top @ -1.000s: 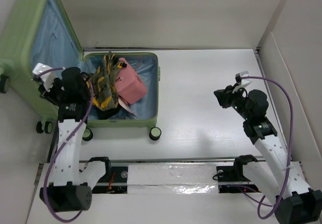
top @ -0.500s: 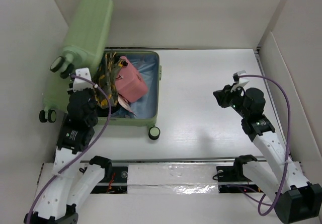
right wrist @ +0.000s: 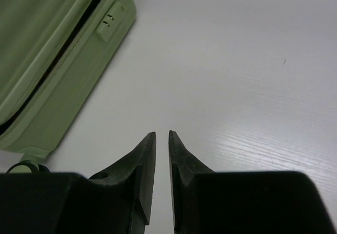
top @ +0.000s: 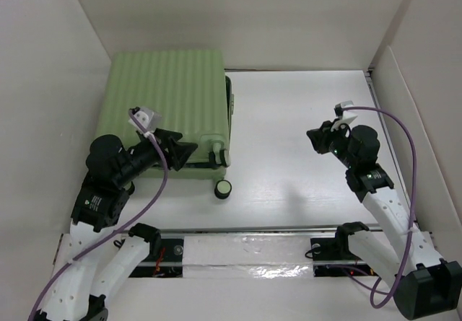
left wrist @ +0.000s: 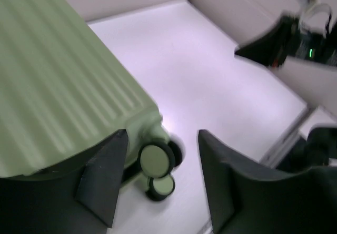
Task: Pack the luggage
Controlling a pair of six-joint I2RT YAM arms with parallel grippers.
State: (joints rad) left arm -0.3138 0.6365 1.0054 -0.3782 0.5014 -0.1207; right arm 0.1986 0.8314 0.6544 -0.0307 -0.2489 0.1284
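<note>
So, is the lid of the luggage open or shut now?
Shut. The ribbed lid of the luggage lies flat over the base, with no lining or contents visible.

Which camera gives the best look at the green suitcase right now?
The top external view: the whole luggage shows, lid down. The left wrist view shows only a ribbed corner and wheels; the right wrist view only one side with its lock.

Even, bright overhead light; soft shadows on the table (top: 289, 119). Left wrist view is motion-blurred throughout. Foil strip (top: 245, 252) shows glare.
</note>
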